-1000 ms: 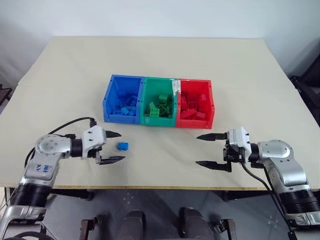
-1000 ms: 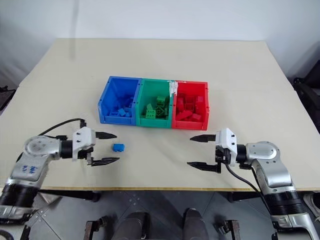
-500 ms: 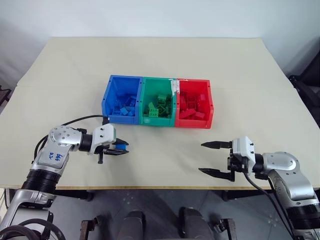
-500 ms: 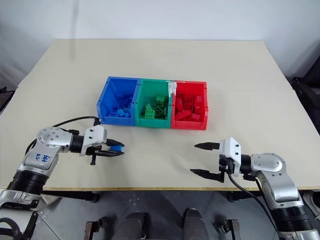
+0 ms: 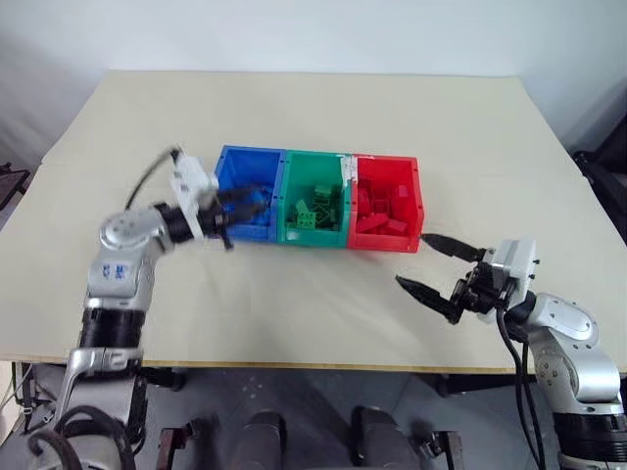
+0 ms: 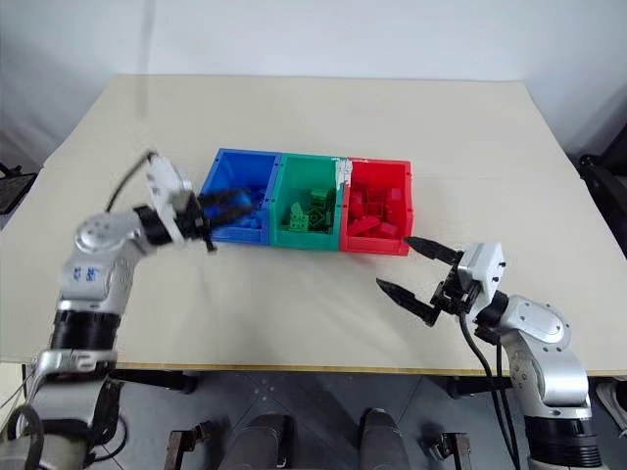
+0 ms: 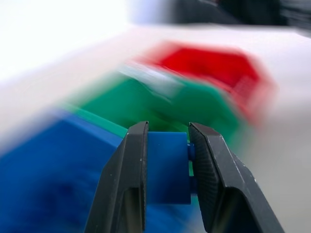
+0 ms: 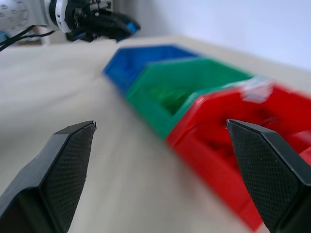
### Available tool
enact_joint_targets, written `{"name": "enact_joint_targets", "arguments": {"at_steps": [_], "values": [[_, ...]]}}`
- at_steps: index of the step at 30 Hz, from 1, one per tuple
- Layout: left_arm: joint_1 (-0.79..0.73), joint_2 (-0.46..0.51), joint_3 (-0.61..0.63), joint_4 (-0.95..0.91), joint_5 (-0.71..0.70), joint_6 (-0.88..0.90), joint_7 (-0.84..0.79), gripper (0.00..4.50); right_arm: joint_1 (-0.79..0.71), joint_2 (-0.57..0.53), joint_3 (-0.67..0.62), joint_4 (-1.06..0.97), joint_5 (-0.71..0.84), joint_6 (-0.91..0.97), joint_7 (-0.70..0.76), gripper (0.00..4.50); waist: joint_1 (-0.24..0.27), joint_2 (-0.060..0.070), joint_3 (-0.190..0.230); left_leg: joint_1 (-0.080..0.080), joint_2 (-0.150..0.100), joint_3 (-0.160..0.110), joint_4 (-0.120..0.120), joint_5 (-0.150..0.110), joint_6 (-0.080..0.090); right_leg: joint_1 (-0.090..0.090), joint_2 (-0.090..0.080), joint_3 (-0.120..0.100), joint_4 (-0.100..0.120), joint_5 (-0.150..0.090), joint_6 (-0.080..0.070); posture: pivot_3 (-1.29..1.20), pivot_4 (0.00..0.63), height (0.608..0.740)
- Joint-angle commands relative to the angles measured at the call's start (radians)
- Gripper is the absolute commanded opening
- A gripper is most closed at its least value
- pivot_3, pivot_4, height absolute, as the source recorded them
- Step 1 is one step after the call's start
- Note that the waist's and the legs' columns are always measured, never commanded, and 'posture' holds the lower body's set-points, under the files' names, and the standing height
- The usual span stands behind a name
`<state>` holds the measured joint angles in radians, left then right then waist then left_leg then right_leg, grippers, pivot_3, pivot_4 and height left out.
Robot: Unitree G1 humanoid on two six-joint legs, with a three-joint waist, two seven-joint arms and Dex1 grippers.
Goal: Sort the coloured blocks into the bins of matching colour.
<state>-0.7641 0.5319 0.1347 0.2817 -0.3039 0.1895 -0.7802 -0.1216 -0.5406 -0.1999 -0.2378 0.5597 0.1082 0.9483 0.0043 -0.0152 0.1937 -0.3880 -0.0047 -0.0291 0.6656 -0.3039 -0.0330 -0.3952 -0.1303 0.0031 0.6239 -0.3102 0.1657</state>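
Beige table point(image 5: 323, 108) w/ joined blue/green/red bins point(image 5: 315, 200) mid-top.

**Bins mid-desk, tools either side**

I see three joined bins point(image 5: 315, 201) in a row at the middle of the desk point(image 5: 313, 108), bricks lying inside each. My left tool point(image 5: 238, 204) hangs over the leftmost bin, a block point(image 7: 167, 167) between its fingers. My right tool point(image 5: 427, 262) hangs above the desk, just right of the rightmost bin's front corner.

3 bins point(image 5: 315, 240), 1 held blue block point(image 7: 167, 167), 2 tools.
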Motion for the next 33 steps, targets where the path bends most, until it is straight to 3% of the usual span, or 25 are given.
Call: {"name": "enact_joint_targets", "arguments": {"at_steps": [1, 4, 5, 10, 14, 19, 24, 28, 33], "values": [[-0.079, -0.027, 0.028, 0.110, 0.013, -0.037, 0.070, 0.92, 0.009, -0.001, -0.013, -0.066, 0.017, 0.018, -0.040, 4.50, -0.001, 0.000, 0.000, 0.000, 0.000, 0.000, 0.000, 0.000, 0.000, 0.000, 0.000, 0.000, 0.000, 0.000, 0.000, 0.00, 0.150, 0.740], [-0.143, -0.027, -0.006, 0.275, 0.054, -0.081, 0.036, 0.92, 0.011, -0.013, -0.011, -0.084, 0.012, 0.032, -0.051, 4.50, -0.005, 0.000, 0.000, 0.000, 0.000, 0.001, -0.001, 0.000, 0.000, 0.000, 0.000, 0.000, -0.001, 0.000, 0.000, 0.00, 0.150, 0.740], [-0.159, -0.029, -0.017, 0.317, 0.058, -0.082, 0.013, 1.65, 0.011, -0.018, -0.011, -0.088, 0.010, 0.035, -0.052, 4.50, -0.005, 0.000, 0.000, 0.000, 0.000, 0.001, -0.001, 0.000, 0.000, 0.000, 0.000, 0.000, -0.001, 0.000, 0.000, 0.00, 0.150, 0.740], [-0.187, -0.017, -0.029, 0.400, 0.067, -0.108, -0.051, 3.15, 0.011, -0.016, -0.004, -0.113, 0.009, 0.049, -0.067, 4.50, -0.005, 0.000, 0.000, 0.000, 0.000, 0.001, -0.001, 0.000, 0.000, -0.001, 0.000, 0.000, -0.001, 0.000, 0.000, 0.00, 0.150, 0.740], [-0.122, 0.031, 0.000, 0.298, 0.037, -0.109, -0.104, 4.36, 0.011, -0.018, 0.012, -0.128, 0.010, 0.057, -0.063, 4.50, -0.007, 0.000, 0.000, -0.001, 0.000, 0.001, -0.001, 0.000, 0.000, -0.001, 0.000, 0.000, -0.001, 0.000, 0.000, 0.00, 0.150, 0.740], [0.210, 0.197, 0.134, -0.030, -0.064, -0.091, -0.226, 4.47, -0.031, -0.054, 0.055, -0.067, 0.000, 0.051, 0.030, 4.50, -0.039, 0.000, 0.000, 0.001, 0.002, 0.003, -0.004, 0.000, 0.000, -0.003, 0.000, 0.001, -0.001, 0.000, 0.000, 0.00, 0.150, 0.740], [0.568, 0.283, 0.327, -0.260, -0.128, -0.023, -0.224, 4.47, -0.080, -0.098, 0.101, 0.035, -0.030, 0.010, 0.158, 4.50, -0.032, 0.000, 0.000, 0.001, 0.003, 0.004, -0.004, -0.001, 0.001, -0.003, 0.000, 0.001, -0.001, 0.000, -0.001, 0.00, 0.150, 0.740], [0.824, 0.275, 0.486, -0.375, -0.133, -0.038, -0.204, 4.47, -0.149, -0.109, 0.140, 0.170, -0.070, -0.057, 0.258, 4.50, -0.023, -0.001, 0.000, 0.002, 0.002, 0.005, -0.003, -0.005, 0.007, -0.002, -0.002, 0.001, -0.002, 0.000, -0.001, 0.00, 0.150, 0.740], [0.899, 0.229, 0.510, -0.416, -0.124, -0.059, -0.145, 4.47, -0.192, -0.090, 0.147, 0.252, -0.083, -0.093, 0.286, 4.50, -0.002, 0.000, 0.000, 0.002, 0.002, 0.004, -0.002, -0.005, 0.007, -0.001, -0.002, 0.000, -0.005, 0.000, -0.001, 0.00, 0.150, 0.740]]}}
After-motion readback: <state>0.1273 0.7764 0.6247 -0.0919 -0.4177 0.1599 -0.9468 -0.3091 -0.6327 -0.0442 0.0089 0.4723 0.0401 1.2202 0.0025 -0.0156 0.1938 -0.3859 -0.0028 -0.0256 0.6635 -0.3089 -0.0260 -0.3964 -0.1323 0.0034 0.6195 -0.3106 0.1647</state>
